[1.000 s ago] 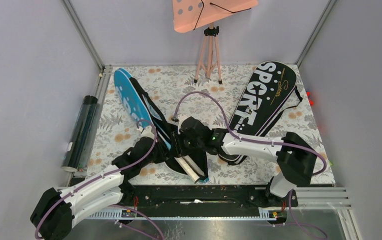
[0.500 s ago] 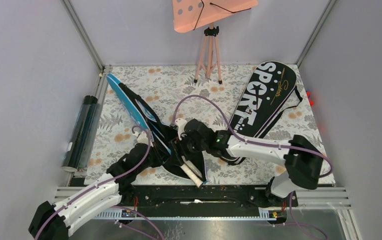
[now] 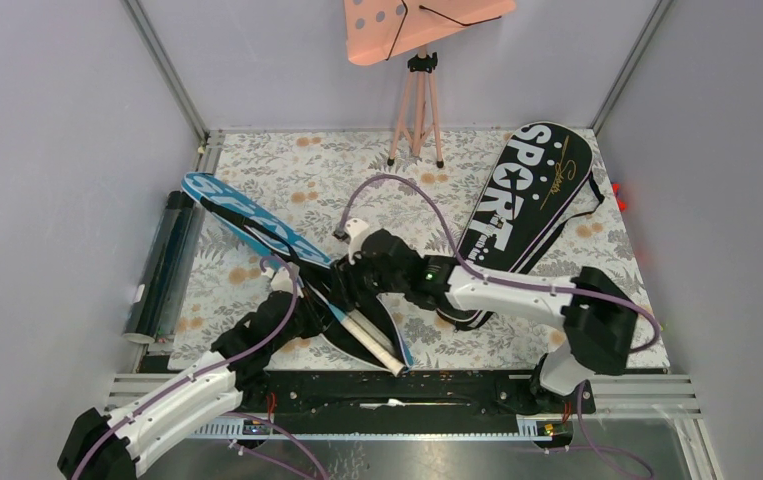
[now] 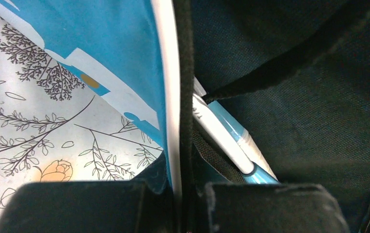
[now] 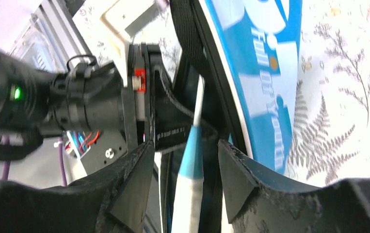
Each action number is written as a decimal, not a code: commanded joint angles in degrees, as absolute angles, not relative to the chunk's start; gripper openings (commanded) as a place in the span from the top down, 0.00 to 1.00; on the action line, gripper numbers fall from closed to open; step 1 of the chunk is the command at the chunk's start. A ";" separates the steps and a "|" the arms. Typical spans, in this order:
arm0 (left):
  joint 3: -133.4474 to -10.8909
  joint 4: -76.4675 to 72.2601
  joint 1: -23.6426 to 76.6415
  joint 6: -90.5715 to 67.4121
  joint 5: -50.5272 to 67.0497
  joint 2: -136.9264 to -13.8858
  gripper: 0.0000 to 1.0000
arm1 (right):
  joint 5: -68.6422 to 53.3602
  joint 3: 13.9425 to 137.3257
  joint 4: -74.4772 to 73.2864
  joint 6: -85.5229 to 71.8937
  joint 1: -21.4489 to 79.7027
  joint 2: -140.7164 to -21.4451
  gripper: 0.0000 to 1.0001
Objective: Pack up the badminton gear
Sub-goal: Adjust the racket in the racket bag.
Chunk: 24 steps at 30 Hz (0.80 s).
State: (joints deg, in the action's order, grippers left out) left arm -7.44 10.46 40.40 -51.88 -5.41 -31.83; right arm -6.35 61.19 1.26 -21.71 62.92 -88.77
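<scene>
Left gripper [image 4: 178,196]: you have it pinched tight on the white-piped rim of the blue bag [image 3: 247,225], front centre.
Right gripper [image 5: 185,158]: fingers spread partway, hovering empty above the handle of a racket [image 5: 197,104] in the open bag.
Black bag [image 3: 522,200]: flat, back right.
Tube [image 3: 160,265]: left edge.

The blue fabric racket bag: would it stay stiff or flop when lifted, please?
The blue fabric racket bag probably flops: its thin sides gape apart. It seems light: the left hand holds it tilted by one piped edge. The white racket handle could slide.
</scene>
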 commanded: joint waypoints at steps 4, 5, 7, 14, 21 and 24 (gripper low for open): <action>-8.08 8.74 40.60 -50.31 -4.82 -33.00 1.00 | -1.06 72.07 10.42 -19.20 65.70 -100.65 0.40; -8.09 8.78 40.60 -50.16 -4.63 -33.04 1.00 | -0.52 72.55 11.74 -18.85 65.87 -101.76 0.39; -8.17 8.87 40.56 -49.95 -4.21 -33.13 1.00 | -0.34 73.05 14.42 -18.43 66.12 -103.25 0.38; -8.17 9.67 40.54 -49.56 -2.93 -31.44 1.00 | 6.63 73.56 18.46 -15.78 66.27 -106.13 0.39; -8.38 11.83 40.60 -49.78 -3.47 -28.29 1.00 | -2.78 73.12 30.20 -17.70 66.32 -112.65 0.40; -8.75 13.33 40.57 -50.00 -3.99 -27.05 1.00 | -4.84 73.00 32.66 -18.80 66.29 -113.44 0.79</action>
State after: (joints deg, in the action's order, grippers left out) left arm -6.87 19.68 37.93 -56.97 -11.49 -29.26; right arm -4.97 70.46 18.28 -17.15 66.22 -107.92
